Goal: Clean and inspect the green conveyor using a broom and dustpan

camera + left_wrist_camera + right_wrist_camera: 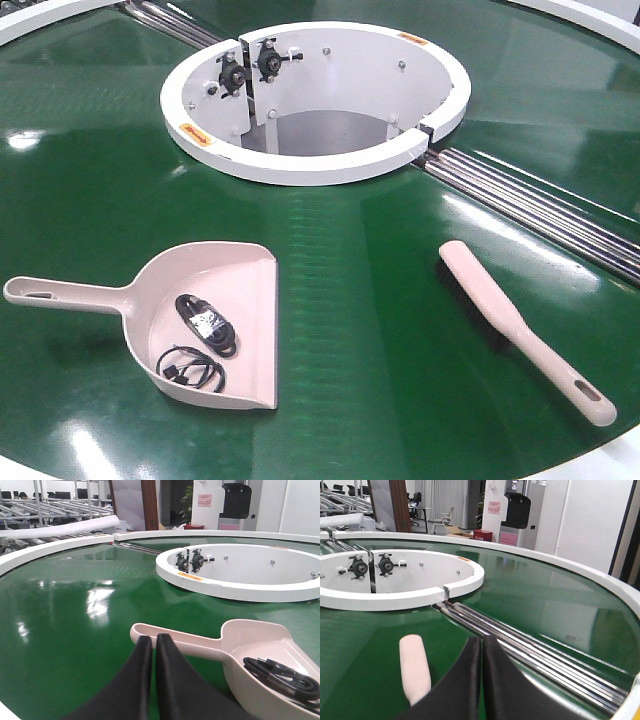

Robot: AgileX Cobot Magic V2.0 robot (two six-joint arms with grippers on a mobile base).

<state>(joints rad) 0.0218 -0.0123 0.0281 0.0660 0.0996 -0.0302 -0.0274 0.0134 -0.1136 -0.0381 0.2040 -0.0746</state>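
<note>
At the far left, the left end effector [152, 645] is held level on the near side of the dustpan [200, 325], short of its handle, its two black fingers pressed together with nothing between them. The dustpan lies flat on the green conveyor [360, 330], handle pointing left and mouth facing right, and two coiled black cables [200, 345] sit inside the pan. Behind it stands the white central ring [310, 165], with steel rollers [540, 205] running off to the right. Further right the broom [520, 328] lies on the belt well apart from the dustpan, bristles down, its slotted handle pointing toward the near right edge. The right end effector [481, 652] is likewise closed and empty, hovering on the near side, well short of the rounded brush end of the broom. The risks look plain: with fingers shut, either end effector moving in would push its tool across the glossy belt instead of taking hold; lifting the dustpan by the end of its long handle could tip the pan and spill the cables; and a skidding broom might slide toward the roller gap or off the rim.
</note>
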